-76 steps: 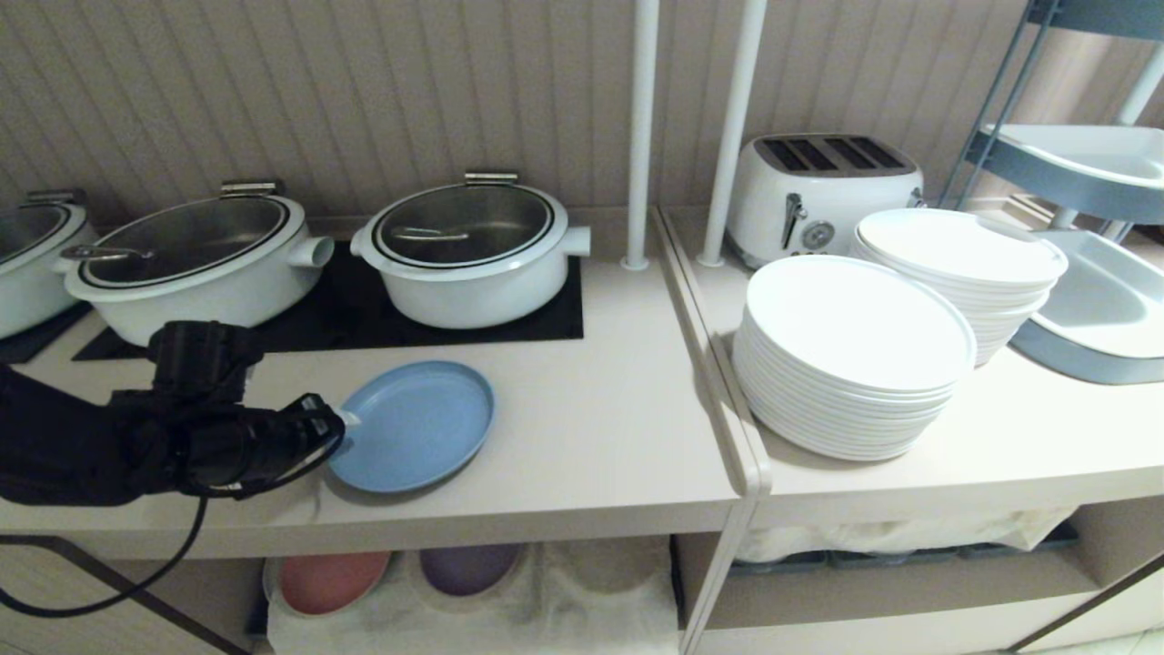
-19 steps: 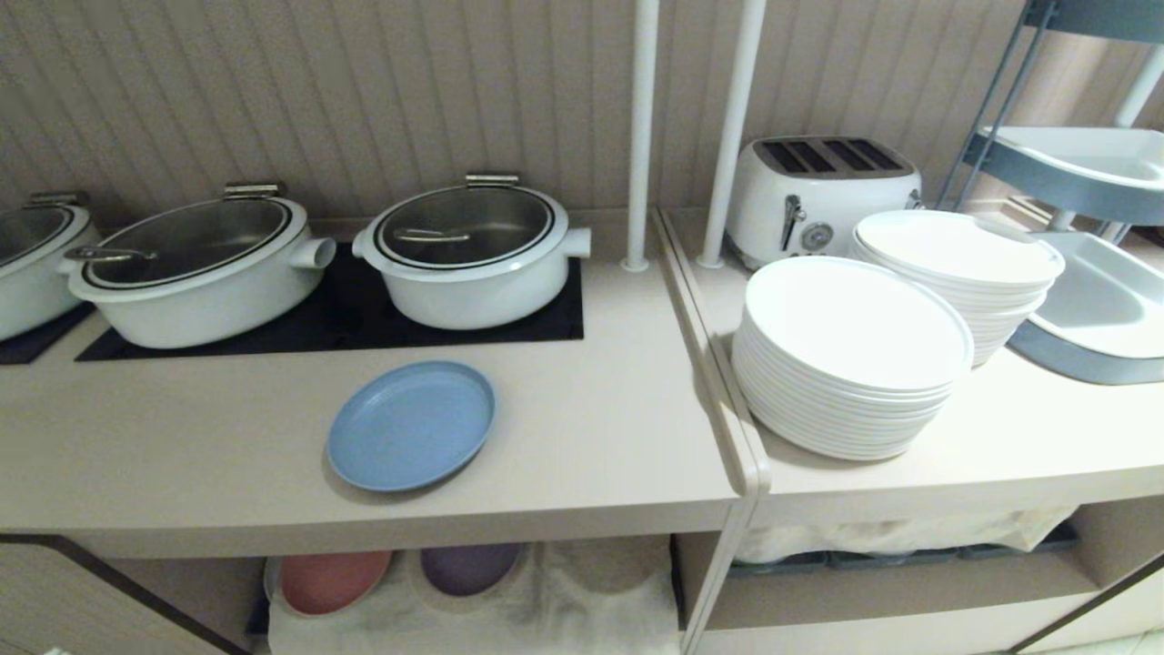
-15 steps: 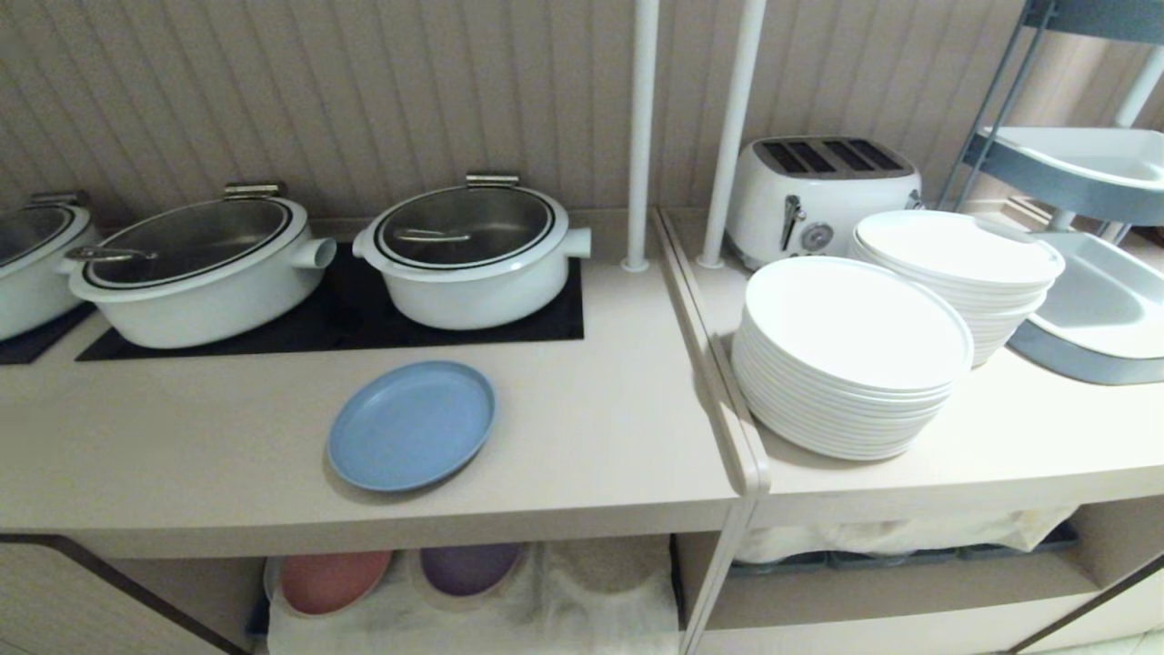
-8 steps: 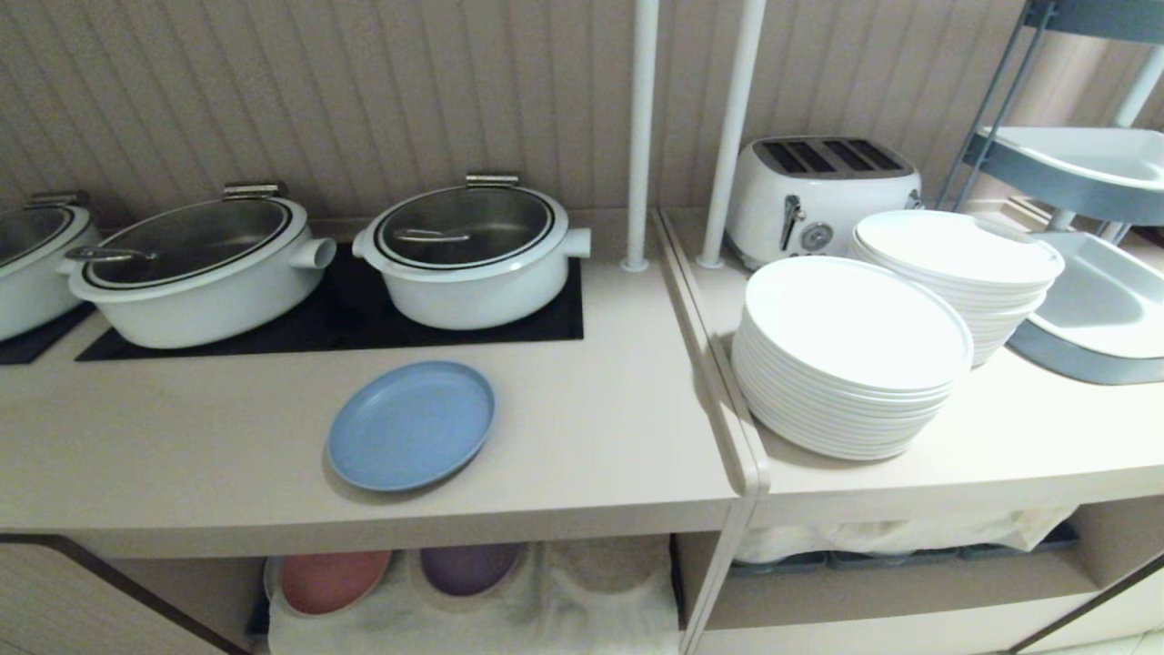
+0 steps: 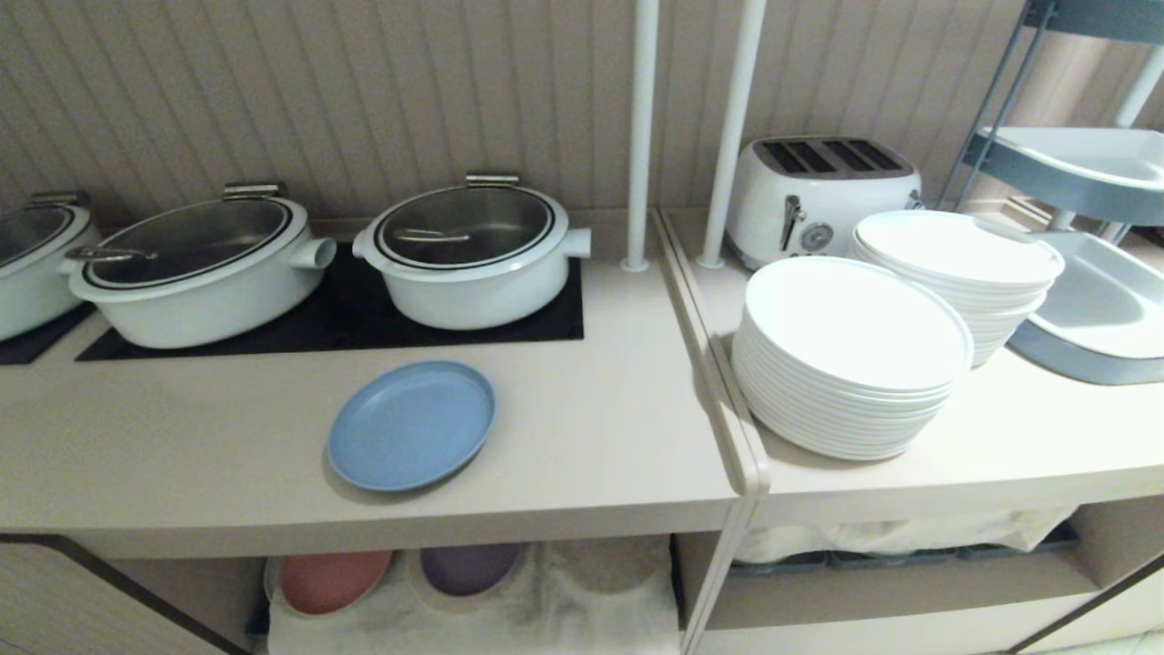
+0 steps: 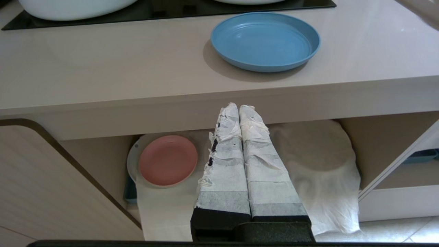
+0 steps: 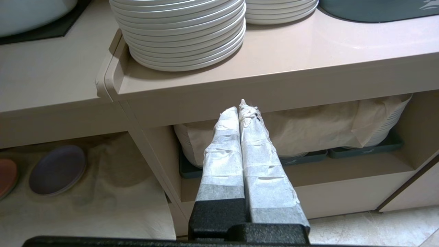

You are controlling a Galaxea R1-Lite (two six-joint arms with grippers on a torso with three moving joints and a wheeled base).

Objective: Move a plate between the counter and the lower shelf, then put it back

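blue plate [image 5: 411, 425] flat on the table [image 5: 591, 428], near the front edge, at about 7 o'clock from the nearer pot [image 5: 470, 254] and clear of the black panel [image 5: 364, 314]. a second pot [image 5: 195, 268] sits at 9 o'clock from the first, a third cut off at the far left. no arm shows in the head view. left gripper [image 6: 237, 109] hangs below and in front of the table edge, jaws pressed together, empty, taped fingers [image 6: 226, 161] pointing at the lower shelf [image 6: 103, 151]; plate lies at 12 to 1 o'clock from the tips in that view, well apart. shelf lined with rumpled white cloth [image 5: 582, 600]; pink plate [image 5: 329, 579] and purple plate [image 5: 466, 568] lie on it side by side, purple at 3 o'clock from pink. right gripper [image 7: 240, 108] also low, before the adjoining top's front edge, jaws together, nothing held. on that adjoining top [image 5: 1028, 428]: two stacks of white plates [image 5: 855, 350], toaster [image 5: 818, 196] behind them at 12 o'clock, grey-blue tray [image 5: 1091, 314] at 3 o'clock. beneath it a covered compartment with paper wrapping [image 7: 308, 128] over stacked ware on trays.
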